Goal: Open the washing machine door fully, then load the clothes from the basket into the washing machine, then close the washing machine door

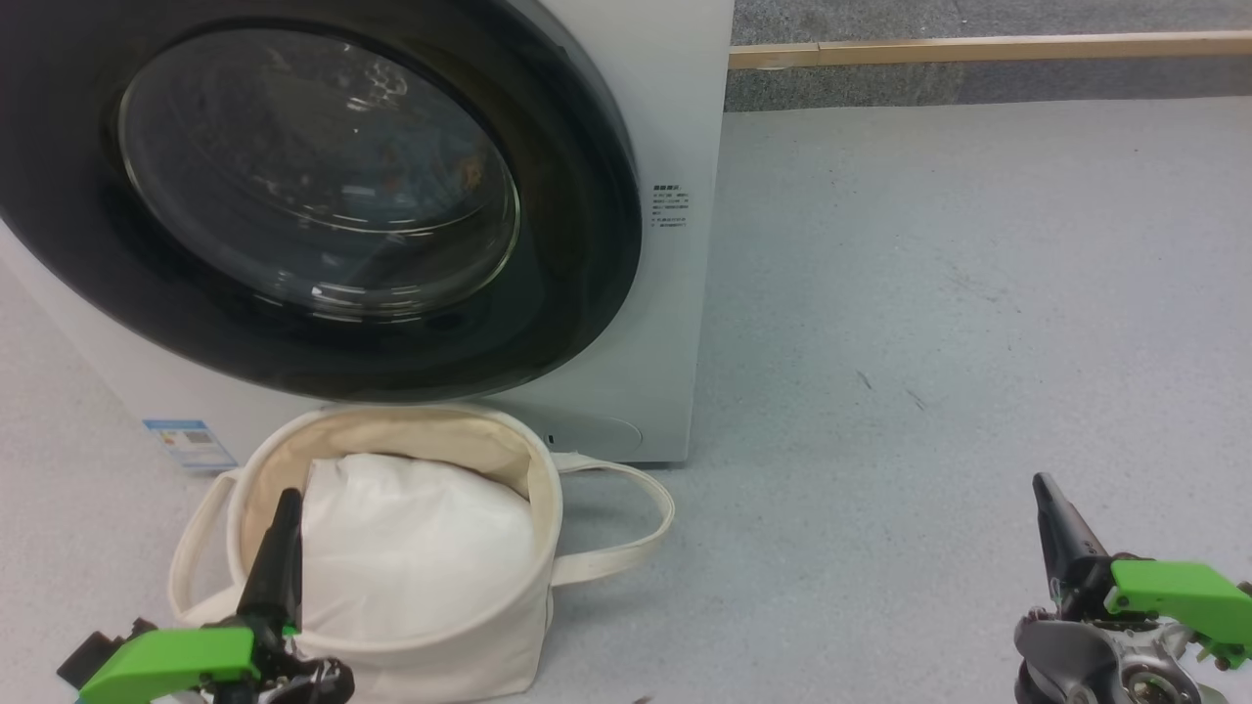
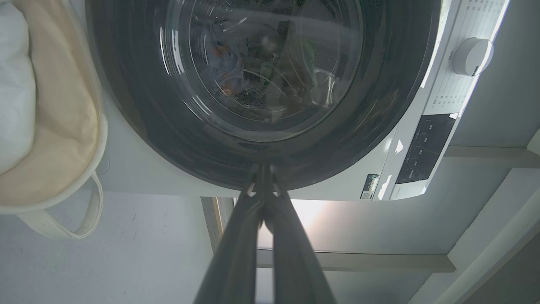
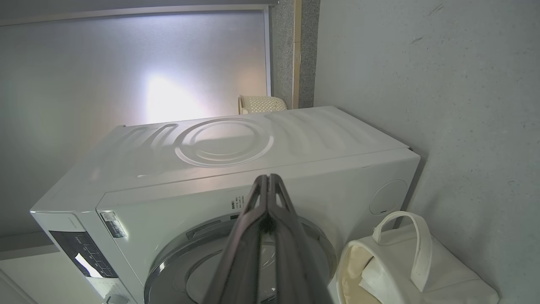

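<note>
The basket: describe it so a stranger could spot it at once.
Find the white washing machine with the round black door. On the floor just in front of it sits the basket. It is the soft cream canvas tub with two looped handles, holding a plain white bundle.

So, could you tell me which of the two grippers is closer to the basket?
The left gripper, whose dark fingers rise right by the basket; the right gripper stands well apart over the floor.

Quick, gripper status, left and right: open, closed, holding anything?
Left gripper: closed, fingers pressed together, holding nothing.
Right gripper: closed, fingers pressed together, holding nothing.
</note>
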Robot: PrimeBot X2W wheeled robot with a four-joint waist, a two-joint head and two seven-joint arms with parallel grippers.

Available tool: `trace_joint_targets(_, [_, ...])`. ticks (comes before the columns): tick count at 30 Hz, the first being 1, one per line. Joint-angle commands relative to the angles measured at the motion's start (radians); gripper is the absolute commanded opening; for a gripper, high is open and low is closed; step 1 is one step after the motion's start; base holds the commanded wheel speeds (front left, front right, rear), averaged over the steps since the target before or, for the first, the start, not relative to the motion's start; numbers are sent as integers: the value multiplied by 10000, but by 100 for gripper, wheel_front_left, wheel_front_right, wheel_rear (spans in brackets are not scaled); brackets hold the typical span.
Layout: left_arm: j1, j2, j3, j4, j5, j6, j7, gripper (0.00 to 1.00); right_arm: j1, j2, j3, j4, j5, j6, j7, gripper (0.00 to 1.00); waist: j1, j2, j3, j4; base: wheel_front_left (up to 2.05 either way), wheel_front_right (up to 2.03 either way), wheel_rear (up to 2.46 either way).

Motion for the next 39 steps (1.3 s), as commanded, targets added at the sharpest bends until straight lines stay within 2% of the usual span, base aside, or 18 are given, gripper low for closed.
trace_joint_targets(1, [-226,55,346,-388,-31,5,75,0,-117,-82,247,-401,103,2,-23,0,0,0,0,1,0,0,0])
trace_joint_targets(39, [-225,55,346,-389,-31,5,75,0,-105,-204,412,-415,246,2,-152,0,0,0,1,1,0,0,0])
